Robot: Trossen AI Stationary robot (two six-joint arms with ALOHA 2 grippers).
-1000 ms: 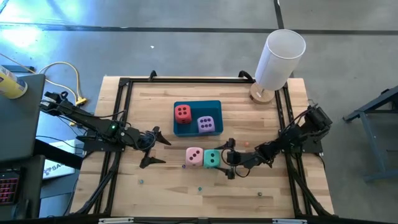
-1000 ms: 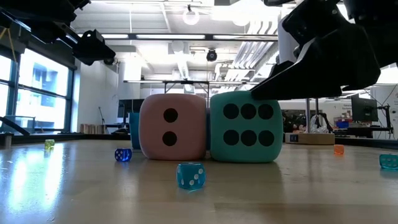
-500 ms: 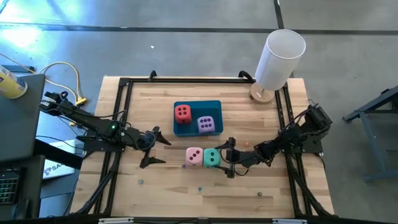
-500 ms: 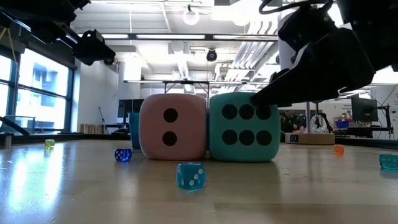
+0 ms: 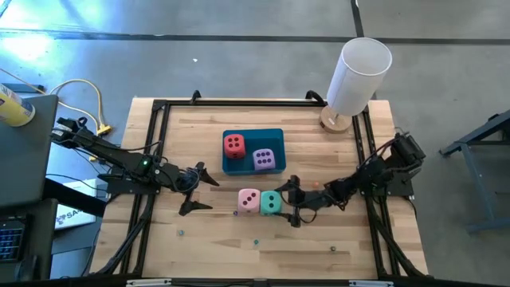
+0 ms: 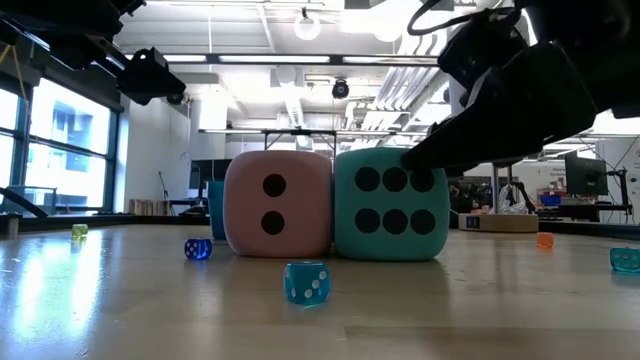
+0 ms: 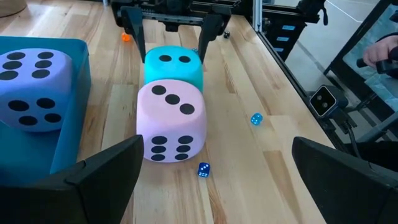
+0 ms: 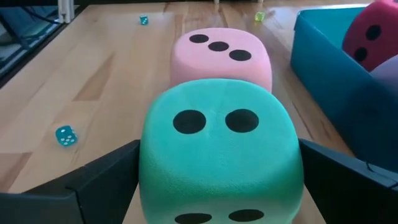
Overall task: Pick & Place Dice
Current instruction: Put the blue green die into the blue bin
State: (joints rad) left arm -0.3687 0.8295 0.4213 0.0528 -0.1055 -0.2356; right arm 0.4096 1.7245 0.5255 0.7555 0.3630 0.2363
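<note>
Four soft, round-cornered foam dice are sitting on the wooden slat table (image 5: pixel 207 247). Biggest item on it: a white cylinder (image 5: pixel 358 76) standing on a round wooden base at the far right corner. Next, one blue tray (image 5: pixel 253 151), rigid-looking and rectangular, holding two dice: the red die (image 5: pixel 233 145) and the purple die (image 5: pixel 264 159). The other two are lying on bare wood just in front of the tray, touching side by side: the pink die (image 5: pixel 249 199), three dots up, and the teal die (image 5: pixel 271 202), two dots up.

Right gripper (image 5: pixel 293 202) is sitting wide open at the teal die, one finger on each side of it; contact is unclear. The pink die is butting against the teal die's far face.

Left gripper (image 5: pixel 197 189) is hovering fully open and empty, well left of the pink die.

Several tiny translucent dice are lying scattered around; the nearest blue one (image 7: pixel 203 170) is just beside the pink die.
</note>
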